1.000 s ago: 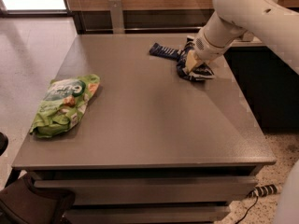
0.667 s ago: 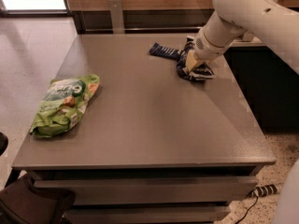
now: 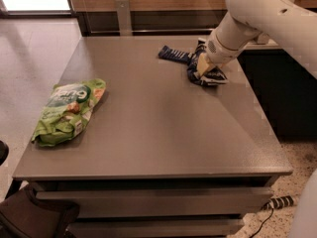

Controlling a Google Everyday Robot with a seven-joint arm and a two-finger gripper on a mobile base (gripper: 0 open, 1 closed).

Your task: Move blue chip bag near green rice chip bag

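The blue chip bag [image 3: 214, 76] lies crumpled on the grey table [image 3: 158, 123] at the far right. My gripper [image 3: 202, 67] comes down from the white arm at the upper right and is shut on the bag, which rests on the tabletop and is partly hidden by it. The green rice chip bag [image 3: 67, 110] lies flat near the table's left edge, far from the navy bag.
A small flat dark blue bar wrapper [image 3: 173, 54] lies just left of the gripper. A dark counter [image 3: 277, 83] stands right of the table. A wood-panelled wall runs along the back. A cable and plug [image 3: 277, 203] lie on the floor at the lower right.
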